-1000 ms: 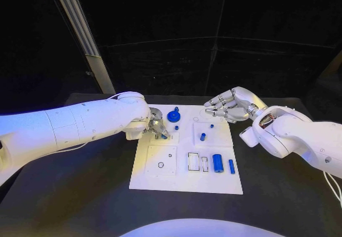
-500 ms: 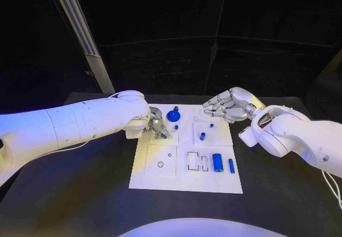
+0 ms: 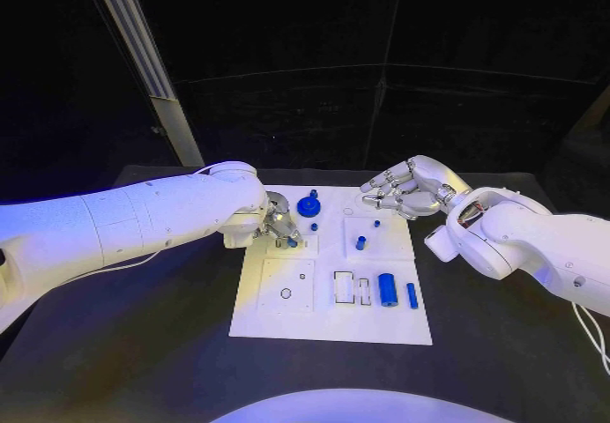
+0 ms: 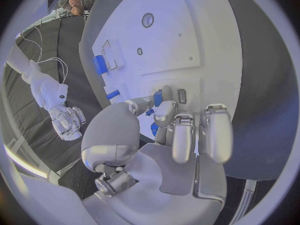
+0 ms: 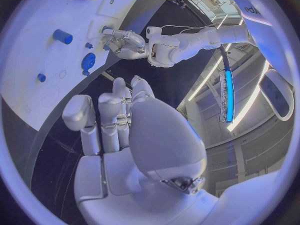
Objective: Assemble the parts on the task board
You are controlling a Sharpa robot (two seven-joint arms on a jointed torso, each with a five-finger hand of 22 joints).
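The white task board point(image 3: 331, 322) lies mid-table. My left hand point(image 3: 278, 224) hovers low over its far left part and pinches a small blue part point(image 3: 291, 240) between thumb and finger; the left wrist view shows that part point(image 4: 157, 98) at the fingertips. My right hand point(image 3: 405, 192) floats above the board's far right corner, fingers curled in and holding nothing. On the board are a round blue knob point(image 3: 309, 208), a short blue peg point(image 3: 361, 243), a thick blue cylinder point(image 3: 386, 290) and a thin blue rod point(image 3: 412, 295).
Two tiny blue pieces point(image 3: 314, 226) point(image 3: 376, 224) stand near the board's far end. Rectangular slots point(image 3: 345, 287) and small round holes point(image 3: 287, 293) mark its near half. Black table surface point(image 3: 140, 352) surrounds the board on all sides.
My right hand has stayed almost still. My left hand keeps its pinch on the small part and has barely moved.
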